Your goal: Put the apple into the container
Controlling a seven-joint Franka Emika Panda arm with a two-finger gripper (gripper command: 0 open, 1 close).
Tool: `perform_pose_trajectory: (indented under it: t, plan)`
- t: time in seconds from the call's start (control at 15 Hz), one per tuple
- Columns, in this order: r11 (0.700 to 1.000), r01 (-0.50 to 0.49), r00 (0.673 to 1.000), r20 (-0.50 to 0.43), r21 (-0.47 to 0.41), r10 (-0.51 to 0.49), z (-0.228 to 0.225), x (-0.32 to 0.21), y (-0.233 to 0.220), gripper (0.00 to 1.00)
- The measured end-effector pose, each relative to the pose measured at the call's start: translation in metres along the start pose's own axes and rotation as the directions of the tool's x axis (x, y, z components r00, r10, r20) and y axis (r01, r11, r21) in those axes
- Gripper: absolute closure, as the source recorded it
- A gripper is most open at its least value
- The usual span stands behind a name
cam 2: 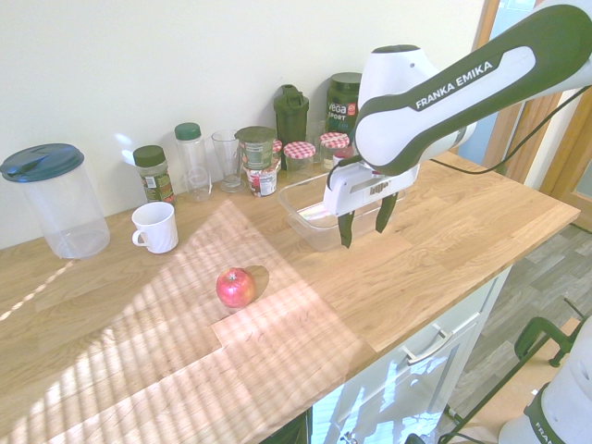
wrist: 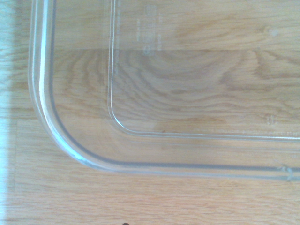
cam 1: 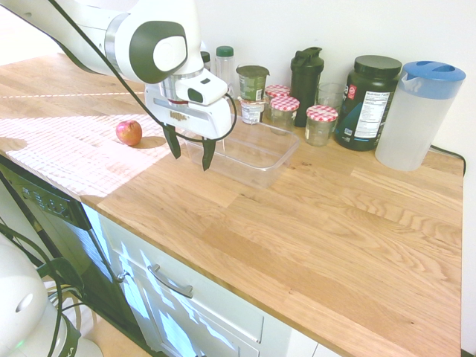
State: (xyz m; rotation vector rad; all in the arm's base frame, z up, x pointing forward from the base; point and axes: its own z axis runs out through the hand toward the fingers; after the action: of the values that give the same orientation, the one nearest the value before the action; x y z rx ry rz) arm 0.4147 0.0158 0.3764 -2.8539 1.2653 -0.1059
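The gripper (cam 1: 190, 154) hangs over the near corner of the container (cam 1: 256, 160), its two dark fingers (cam 1: 172, 141) pointing down and spread apart with nothing between them. In the second exterior view the gripper (cam 2: 366, 224) sits at the front rim of the container (cam 2: 305, 217), fingertips above the wood, not touching it as far as the views show. The wrist view looks straight down on one rounded corner of the container (wrist: 70, 150), clear plastic with the worktop grain showing through its floor.

The apple (cam 1: 129, 132) lies on the wooden worktop (cam 1: 312, 230) well apart from the gripper, out in the sunlit patch toward the worktop's far end from the jars; in the second exterior view the apple (cam 2: 236, 287) rests nearer the front edge, between the white mug (cam 2: 154, 227) and that edge. It is outside the container, and the container holds nothing.

Along the back edge by the wall stand jars with red-checked lids (cam 1: 321, 123), a dark supplement tub (cam 1: 369, 100), a black shaker bottle (cam 1: 306, 74) and a blue-lidded pitcher (cam 1: 416, 115)
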Motion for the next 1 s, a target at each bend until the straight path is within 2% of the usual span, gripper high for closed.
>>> perform_pose_trajectory:
  t: [0.13,0.27,0.6,1.0]
  plan:
    - [1.000,0.000,1.000,-0.003,0.002,0.000,-0.001,-0.001,-0.002,0.00]
    - [1.000,0.014,1.000,-0.026,0.022,-0.013,-0.016,-0.010,-0.023,0.00]
    - [0.996,0.075,0.996,-0.057,0.042,-0.072,-0.050,-0.073,-0.085,0.00]
    - [0.992,0.116,0.993,-0.042,0.039,-0.115,-0.041,-0.166,-0.154,0.00]
